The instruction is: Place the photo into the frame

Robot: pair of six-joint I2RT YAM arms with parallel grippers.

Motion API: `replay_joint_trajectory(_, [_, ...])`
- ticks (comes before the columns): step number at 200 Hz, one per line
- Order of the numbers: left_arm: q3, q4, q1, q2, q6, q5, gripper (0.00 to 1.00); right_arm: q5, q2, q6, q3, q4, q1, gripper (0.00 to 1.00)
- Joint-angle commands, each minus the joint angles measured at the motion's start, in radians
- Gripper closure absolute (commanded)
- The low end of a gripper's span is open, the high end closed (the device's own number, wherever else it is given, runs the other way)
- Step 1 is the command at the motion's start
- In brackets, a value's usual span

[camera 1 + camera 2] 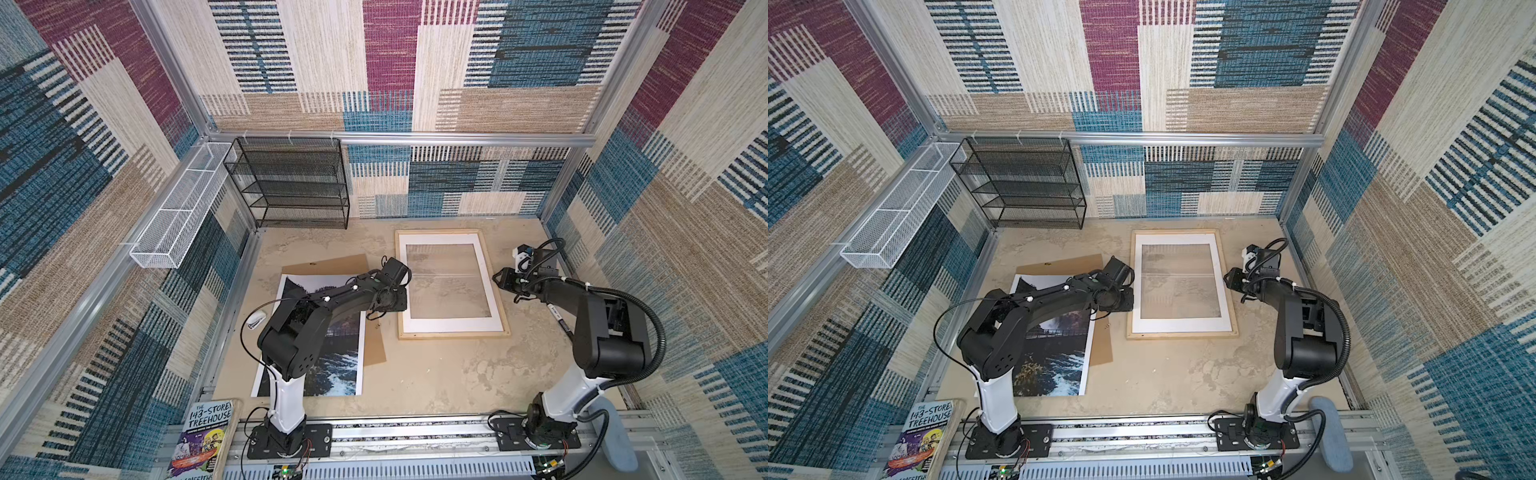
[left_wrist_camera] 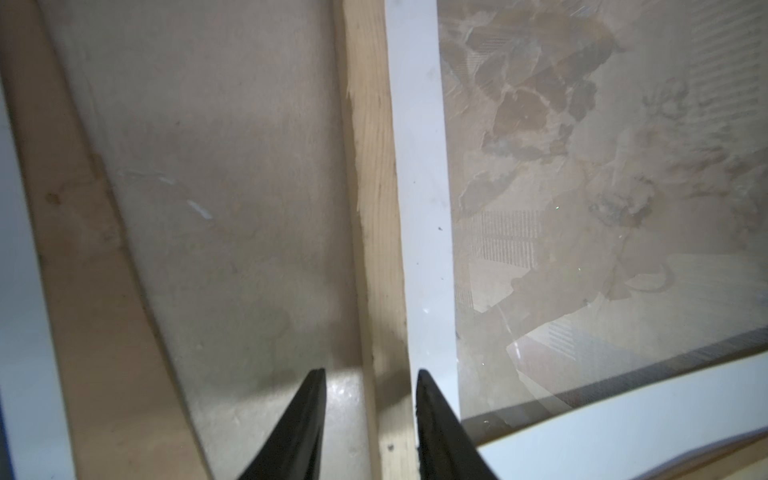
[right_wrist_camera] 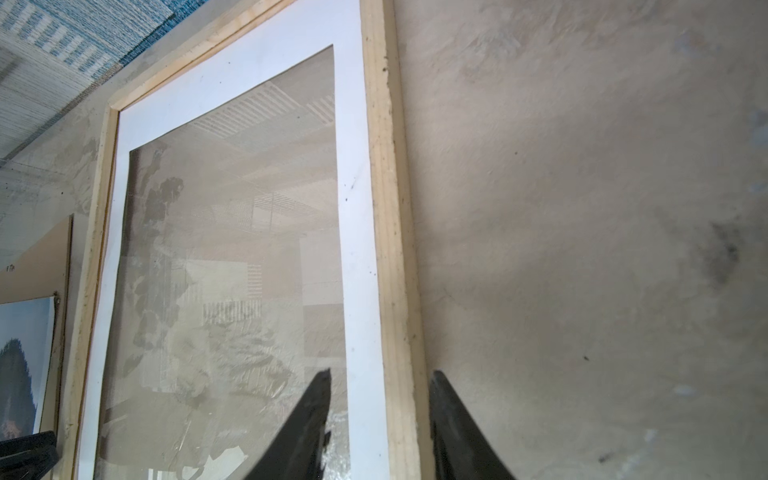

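— Sandy table [image 1: 436, 374] and striped walls are seen all round. What is laid on the table?

— The frame [image 1: 453, 335] of pale wood is laid flat near the back, as shown in both top views [image 1: 1183, 336]. A white mat [image 1: 451, 325] with a cut-out window is set inside it.

— Where is the photo found?

— The photo [image 1: 332, 374] is laid flat on the left part of the table, on top of a brown board [image 1: 332, 264]. It is beside the frame, not in it. Part of it is hidden by the left arm.

— How is the left gripper held?

— The left gripper [image 2: 368, 374] is set at the frame's left long side. Its jaws are spread, with the wood strip between them. One finger [image 2: 440, 436] is seen right at the mat side. The other [image 2: 291, 436] is over bare table, with a little gap to the wood.

— And the right gripper?

— The right gripper [image 3: 380, 374] is set at the frame's right long side. Its jaws are spread too, with the wood strip and the mat's edge between them. No squeeze on the wood is seen.

— What else is seen?

— A black mesh shelf [image 1: 291, 183] is stood at the back wall, a white mesh basket [image 1: 178, 212] is hung on the left, and a book [image 1: 203, 436] is placed at the front left.
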Motion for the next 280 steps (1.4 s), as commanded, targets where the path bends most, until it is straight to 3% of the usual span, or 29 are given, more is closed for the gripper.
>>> replay_joint_trajectory(1, [0.008,0.006,-0.001,0.003,0.025,0.011,0.62,-0.014,0.013,-0.004,0.002,0.037,0.000,0.61])
replay_joint_trajectory(130, [-0.017,0.040,-0.007,0.003,0.019,0.037,0.72,-0.064,0.088,-0.022,0.023,0.027,0.017,0.82])
replay_joint_trajectory(280, [-0.094,0.081,-0.025,-0.041,-0.006,0.051,0.74,-0.046,0.034,-0.020,-0.005,-0.051,0.050,0.82])
